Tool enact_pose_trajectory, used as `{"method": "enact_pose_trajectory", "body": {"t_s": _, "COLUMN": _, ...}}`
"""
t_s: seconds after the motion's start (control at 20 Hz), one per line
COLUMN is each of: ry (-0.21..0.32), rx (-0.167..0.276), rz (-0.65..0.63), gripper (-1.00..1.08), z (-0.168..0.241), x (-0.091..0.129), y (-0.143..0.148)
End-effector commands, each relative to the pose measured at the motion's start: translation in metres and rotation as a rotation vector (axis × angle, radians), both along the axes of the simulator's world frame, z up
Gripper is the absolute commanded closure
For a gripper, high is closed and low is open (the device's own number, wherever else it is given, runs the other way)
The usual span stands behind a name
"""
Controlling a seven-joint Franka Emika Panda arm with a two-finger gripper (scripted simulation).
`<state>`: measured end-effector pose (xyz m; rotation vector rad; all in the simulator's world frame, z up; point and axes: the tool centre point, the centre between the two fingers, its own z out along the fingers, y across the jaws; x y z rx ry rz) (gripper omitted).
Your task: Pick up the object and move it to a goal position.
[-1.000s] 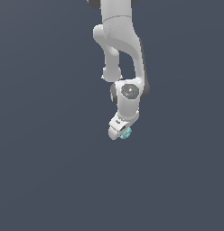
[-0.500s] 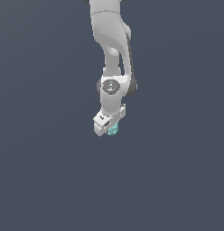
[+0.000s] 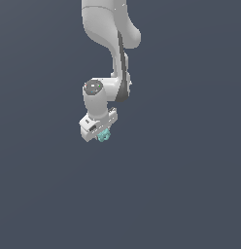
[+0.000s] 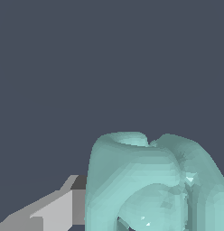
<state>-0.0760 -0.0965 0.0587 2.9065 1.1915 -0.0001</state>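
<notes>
The object (image 3: 103,136), a tiny light teal knobbly lump, hangs at the tip of the white gripper (image 3: 101,134) in the exterior view, held off any surface. My gripper is shut on it. In the wrist view the object (image 4: 150,185) fills the near part of the picture, with rounded lobes and a dark hollow between them. One grey finger (image 4: 50,210) shows beside it; the other finger is hidden behind the lump.
The white arm (image 3: 105,29) comes down from above the gripper in the exterior view. Around it there is only a uniform dark grey-blue backdrop, and no other things show in either view.
The arm has swung the gripper toward the exterior view's left, carrying the object along. The wrist has turned, and the grip on the lump stays the same.
</notes>
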Motion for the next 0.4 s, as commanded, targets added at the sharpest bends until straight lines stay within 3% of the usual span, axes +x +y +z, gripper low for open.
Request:
{"method": "enact_pose_trajectory", "body": {"t_s": 0.0, "ry": 0.0, "rx": 0.0, "rz": 0.002, "gripper": 1.08, "z": 0.002, "x": -0.003, "y": -0.014}}
{"method": "enact_pose_trajectory", "body": {"t_s": 0.35, "ry": 0.0, "rx": 0.0, "rz": 0.002, "gripper": 1.08, "z": 0.003, "x": -0.005, "y": -0.029}}
